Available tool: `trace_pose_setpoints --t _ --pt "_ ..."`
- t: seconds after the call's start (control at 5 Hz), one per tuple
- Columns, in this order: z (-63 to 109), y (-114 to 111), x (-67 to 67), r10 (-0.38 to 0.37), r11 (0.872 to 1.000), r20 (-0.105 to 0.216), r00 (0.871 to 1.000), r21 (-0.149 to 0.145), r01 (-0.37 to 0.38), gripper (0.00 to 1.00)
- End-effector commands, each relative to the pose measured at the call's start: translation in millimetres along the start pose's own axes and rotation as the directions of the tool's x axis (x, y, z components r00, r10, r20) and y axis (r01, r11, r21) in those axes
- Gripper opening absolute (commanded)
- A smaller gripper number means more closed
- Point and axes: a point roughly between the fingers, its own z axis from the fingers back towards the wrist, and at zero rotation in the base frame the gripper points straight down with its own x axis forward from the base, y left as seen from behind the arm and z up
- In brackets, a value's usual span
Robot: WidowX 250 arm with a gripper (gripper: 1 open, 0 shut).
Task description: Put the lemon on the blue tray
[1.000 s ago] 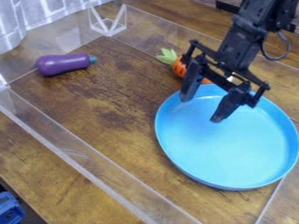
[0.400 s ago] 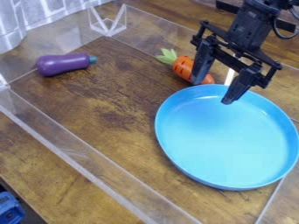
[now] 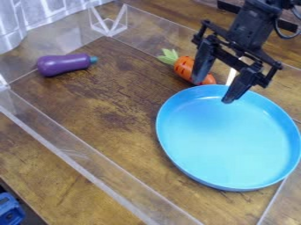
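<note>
The blue tray, a large round plate, lies on the wooden table at the right with nothing on it. My gripper hangs over the tray's far left rim with its dark fingers pointing down and spread apart. It is open and nothing shows between the fingers. The lemon is not in view. A pale patch behind my gripper is too small to identify.
An orange carrot with green leaves lies just behind the tray's rim, partly hidden by my gripper. A purple eggplant rests at the far left. A clear plastic wall borders the table's front and left, and a clear stand sits at the back.
My gripper rose from low over the tray's middle and moved back toward the far rim. In the last half second it has stayed still.
</note>
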Motion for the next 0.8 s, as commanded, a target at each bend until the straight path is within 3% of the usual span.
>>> trace_pose_setpoints --t 0.0,0.2,0.6 --pt "20.4 2.8 4.3 -0.045 0.999 0.064 0.997 0.025 0.044 1.00" --pt "15.0 8.2 10.8 -0.112 0.992 0.043 0.993 0.069 0.108 1.00" --pt "4.8 21.6 16.2 -0.189 0.976 -0.002 0.982 0.109 0.188 1.00"
